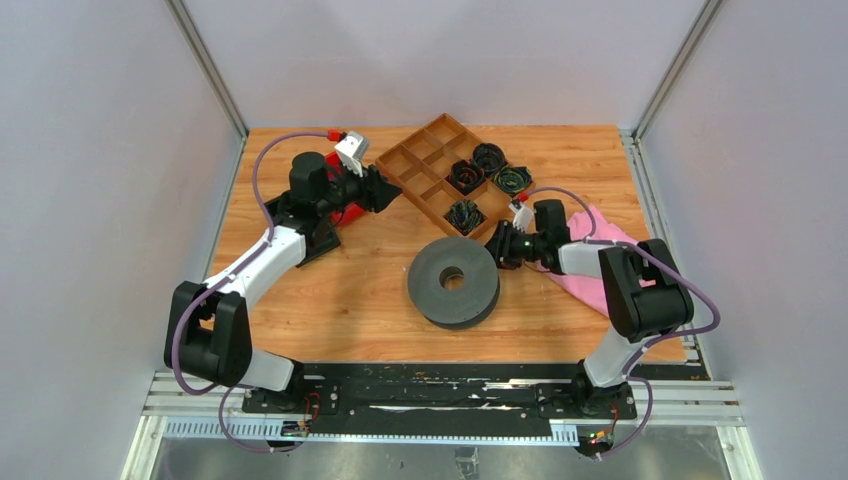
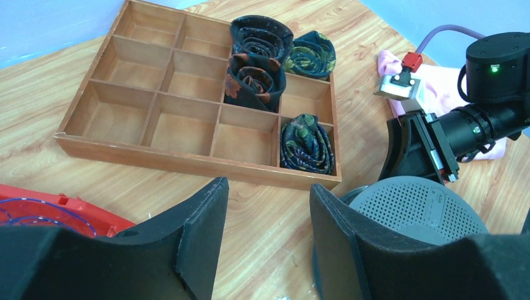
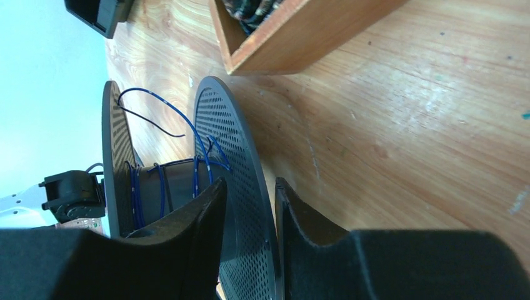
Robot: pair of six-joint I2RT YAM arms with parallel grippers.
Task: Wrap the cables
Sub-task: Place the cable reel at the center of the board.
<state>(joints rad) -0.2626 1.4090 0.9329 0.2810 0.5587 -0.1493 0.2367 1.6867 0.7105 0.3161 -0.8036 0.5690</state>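
Left gripper (image 2: pixel 267 185), foremost in its own wrist view, hangs with fingers spread wide, holding nothing, by a red tray (image 2: pixel 75 215). Beyond it a wooden divided tray (image 2: pixel 187 164) keeps four dark patterned rolls (image 2: pixel 306 147) on its right side. At mid-table the grey spool (image 1: pixel 453 283) carries the cables (image 3: pixel 161 187), thin blue and black strands looped round its hub. Right gripper (image 3: pixel 250 182), fingers set narrow, straddles the spool's perforated flange (image 3: pixel 237 137); whether they pinch it cannot be told. Pink cloth (image 1: pixel 590 270) lies rightmost.
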